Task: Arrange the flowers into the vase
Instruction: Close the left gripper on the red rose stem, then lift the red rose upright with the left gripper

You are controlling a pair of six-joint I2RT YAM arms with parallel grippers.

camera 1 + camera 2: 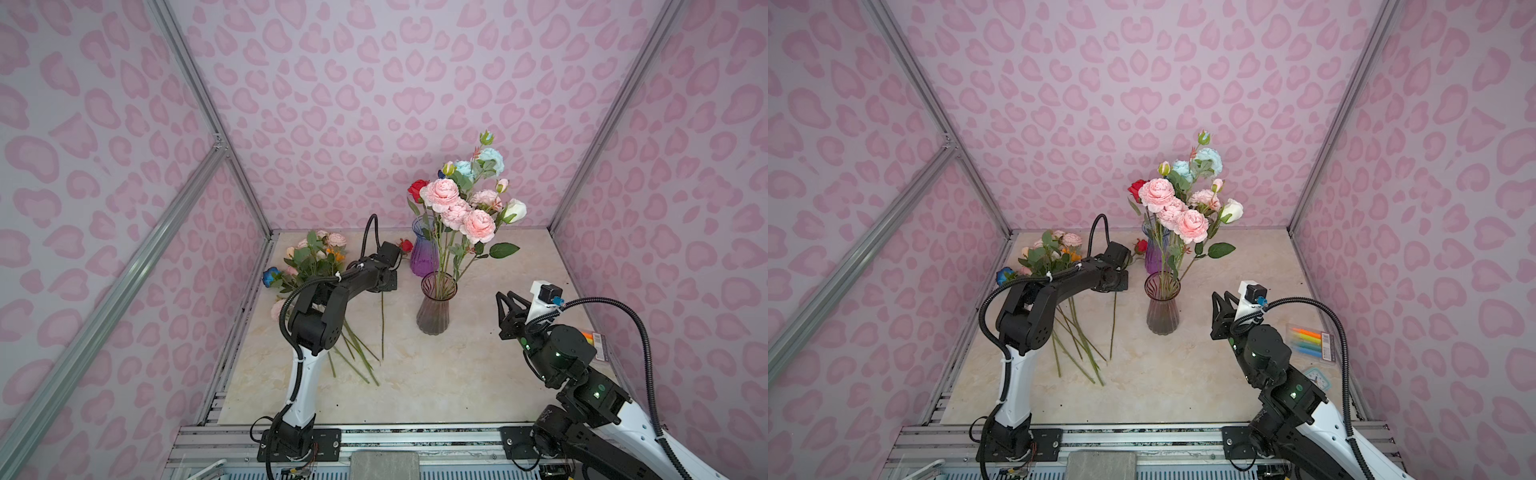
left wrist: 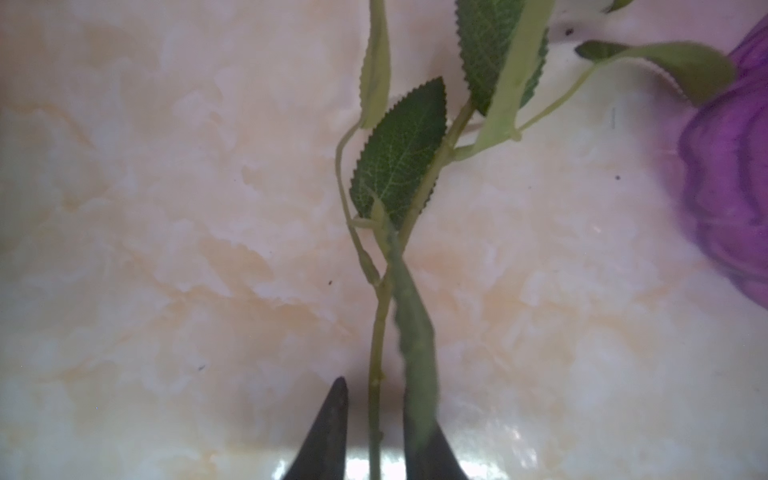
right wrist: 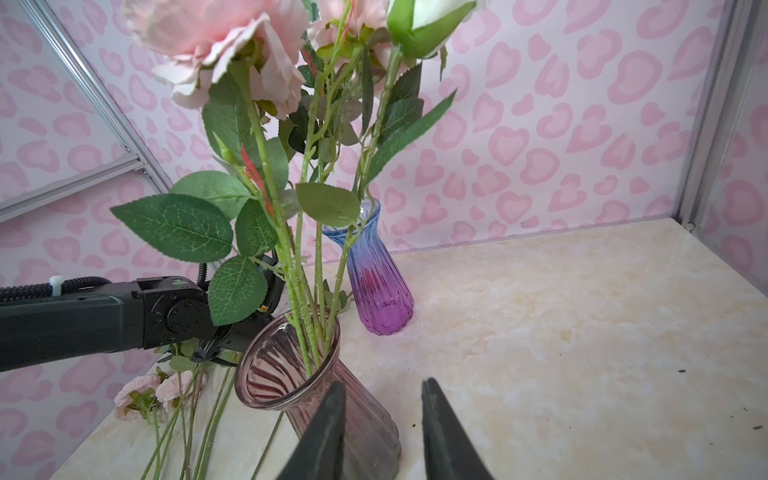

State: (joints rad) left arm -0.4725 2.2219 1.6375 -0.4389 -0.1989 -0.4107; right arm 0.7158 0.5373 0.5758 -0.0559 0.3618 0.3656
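Half done, roughly: several loose green-stemmed fabric flowers [image 1: 316, 257] still lie left of the smoky ribbed glass vase [image 1: 434, 316]. Left gripper [image 2: 376, 390], also left of vase, has jaws slightly apart astride one leafy stem [image 2: 374, 332], seemingly not clamped, though view's blurry. Pink, pale-blue, red & cream blooms [image 1: 457, 208] stand upright in vase. Right gripper [image 3: 384, 384], right of vase: jaws apart, empty.

High stereo pair; wrist close-ups; purple vase [image 1: 422, 259] common.

No lettering reads anywhere in the enclosure; the label strip [image 1: 1327, 347] on the pen pack [image 1: 1307, 338] is too small to make out.
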